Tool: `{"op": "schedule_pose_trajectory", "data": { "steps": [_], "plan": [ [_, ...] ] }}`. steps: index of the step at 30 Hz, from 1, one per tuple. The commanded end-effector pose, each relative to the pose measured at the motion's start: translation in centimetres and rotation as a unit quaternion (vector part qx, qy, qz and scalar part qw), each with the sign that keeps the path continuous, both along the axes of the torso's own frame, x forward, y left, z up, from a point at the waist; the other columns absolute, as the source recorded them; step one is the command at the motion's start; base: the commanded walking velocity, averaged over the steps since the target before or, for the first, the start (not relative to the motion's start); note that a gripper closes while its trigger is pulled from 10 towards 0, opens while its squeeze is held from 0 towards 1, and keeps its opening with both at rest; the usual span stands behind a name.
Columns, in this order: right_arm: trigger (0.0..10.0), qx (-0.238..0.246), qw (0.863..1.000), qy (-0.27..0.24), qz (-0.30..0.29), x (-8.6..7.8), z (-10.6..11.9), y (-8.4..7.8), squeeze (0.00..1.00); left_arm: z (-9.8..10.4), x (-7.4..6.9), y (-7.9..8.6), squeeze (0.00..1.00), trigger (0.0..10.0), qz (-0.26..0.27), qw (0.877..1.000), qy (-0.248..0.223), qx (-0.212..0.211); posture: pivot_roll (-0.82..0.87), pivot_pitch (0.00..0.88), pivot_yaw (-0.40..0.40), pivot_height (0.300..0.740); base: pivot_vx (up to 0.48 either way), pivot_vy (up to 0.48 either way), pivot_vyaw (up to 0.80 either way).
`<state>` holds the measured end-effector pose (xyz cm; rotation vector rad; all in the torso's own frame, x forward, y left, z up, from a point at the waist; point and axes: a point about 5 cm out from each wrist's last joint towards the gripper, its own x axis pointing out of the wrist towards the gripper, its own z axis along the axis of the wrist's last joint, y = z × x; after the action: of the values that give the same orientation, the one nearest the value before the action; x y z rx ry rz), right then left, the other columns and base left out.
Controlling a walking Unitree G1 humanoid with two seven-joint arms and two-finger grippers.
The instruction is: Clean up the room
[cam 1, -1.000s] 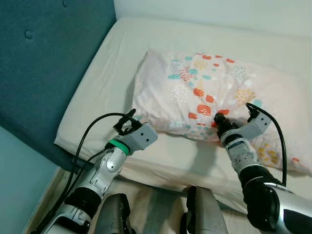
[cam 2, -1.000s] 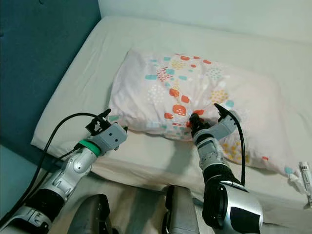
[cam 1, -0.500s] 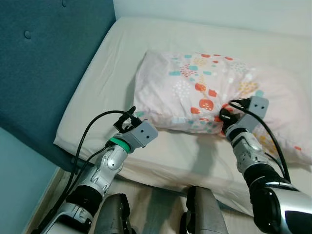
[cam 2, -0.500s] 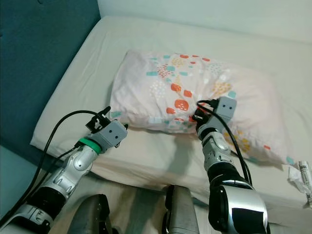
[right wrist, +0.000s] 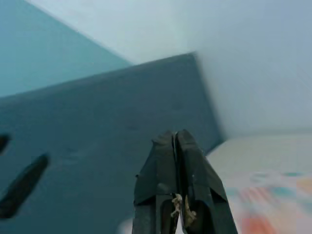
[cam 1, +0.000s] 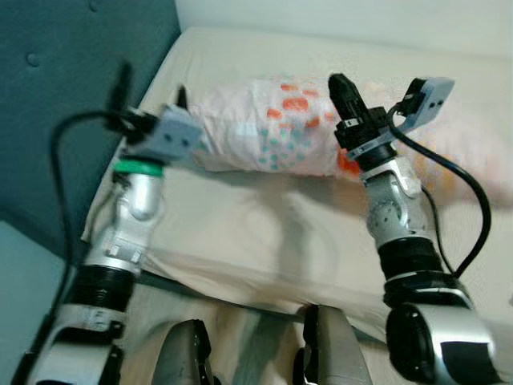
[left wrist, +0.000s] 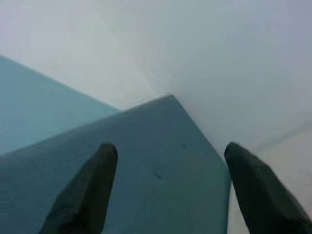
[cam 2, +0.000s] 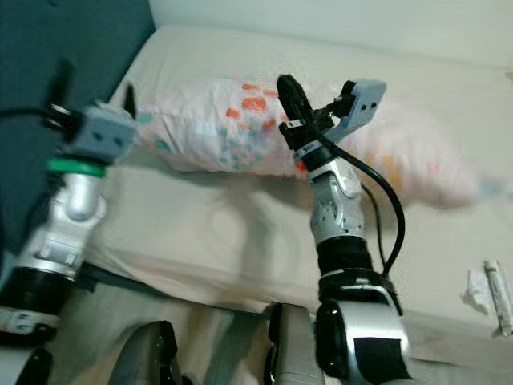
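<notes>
A pillow (cam 1: 272,132) in a pale cover with orange and teal spots lies across the bed, blurred. My right gripper (cam 1: 341,87) is raised in front of its middle, fingers pointing up and shut. In the right wrist view the shut gripper (right wrist: 174,136) holds nothing and has pale frayed bits stuck low on the fingers (right wrist: 161,170), with the pillow (right wrist: 278,195) beside them. My left gripper (cam 1: 152,88) is lifted at the pillow's left end, near the headboard, and is open. In the left wrist view that gripper (left wrist: 170,148) holds nothing.
The teal padded headboard (cam 1: 64,96) rises on the left and a white wall (cam 1: 361,16) stands behind the bed. The cream mattress (cam 1: 264,233) stretches in front of me. Small white items (cam 2: 490,293) lie at the right edge. My legs (cam 1: 256,353) are against the bed.
Both arms have swung upward. The right gripper rose from the pillow's front edge and the pillow shifted up and left with it. The left gripper climbed toward the headboard. The camera shifted slightly.
</notes>
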<state>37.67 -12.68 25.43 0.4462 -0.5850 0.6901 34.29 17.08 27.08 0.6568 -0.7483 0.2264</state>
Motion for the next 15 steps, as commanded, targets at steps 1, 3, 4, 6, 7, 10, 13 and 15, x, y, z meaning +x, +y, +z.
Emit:
{"op": "schedule_pose_trajectory", "data": {
  "steps": [1,3,4,6,7,10,13,15],
  "plan": [
    [0.0,-0.01,0.999,0.003,0.043,-0.1,-0.4,1.3,0.0,-0.2,-0.3,-0.7,0.0,10.0,-0.025,1.0,0.008,0.007,0.08,0.143,0.052,0.585,0.0,0.0,0.0],
    [0.0,-0.031,0.996,0.005,0.082,-0.2,-0.9,3.0,0.0,-0.1,-0.7,-1.3,0.0,10.0,-0.052,0.998,0.017,0.008,0.09,0.142,0.05,0.585,0.0,0.0,0.0],
    [0.0,-0.04,0.995,0.006,0.095,-0.2,-1.0,3.8,0.0,-0.5,-0.8,-2.0,0.0,10.0,-0.082,0.996,0.039,0.022,0.09,0.14,0.048,0.585,0.0,0.0,0.0],
    [0.0,-0.045,0.994,0.005,0.102,-0.3,-1.1,4.2,0.0,-0.9,-0.9,-2.5,0.0,10.0,-0.101,0.993,0.054,0.031,0.09,0.14,0.047,0.585,0.0,0.0,0.0],
    [0.0,-0.045,0.994,0.005,0.102,-0.3,-1.1,4.2,0.0,-0.9,-0.9,-2.5,0.0,10.0,-0.101,0.993,0.054,0.031,0.09,0.14,0.047,0.585,0.0,0.0,0.0],
    [10.0,-0.024,0.996,0.034,0.073,-0.3,-2.0,4.1,0.0,-5.2,-1.7,-4.3,0.0,10.0,-0.157,0.958,0.169,0.172,0.11,0.144,0.032,0.585,0.0,0.0,0.0],
    [10.0,0.02,0.997,0.068,0.011,-0.2,-2.9,2.5,0.0,-8.6,-1.5,-4.0,0.0,10.0,-0.132,0.932,0.233,0.243,0.1,0.15,0.035,0.585,0.0,0.0,0.0],
    [10.0,0.046,0.995,0.078,-0.03,-0.4,-3.4,1.0,0.0,-10.2,-1.2,-4.1,0.0,10.0,-0.121,0.924,0.247,0.265,0.1,0.154,0.038,0.585,0.0,0.0,0.0]
  ]
}}
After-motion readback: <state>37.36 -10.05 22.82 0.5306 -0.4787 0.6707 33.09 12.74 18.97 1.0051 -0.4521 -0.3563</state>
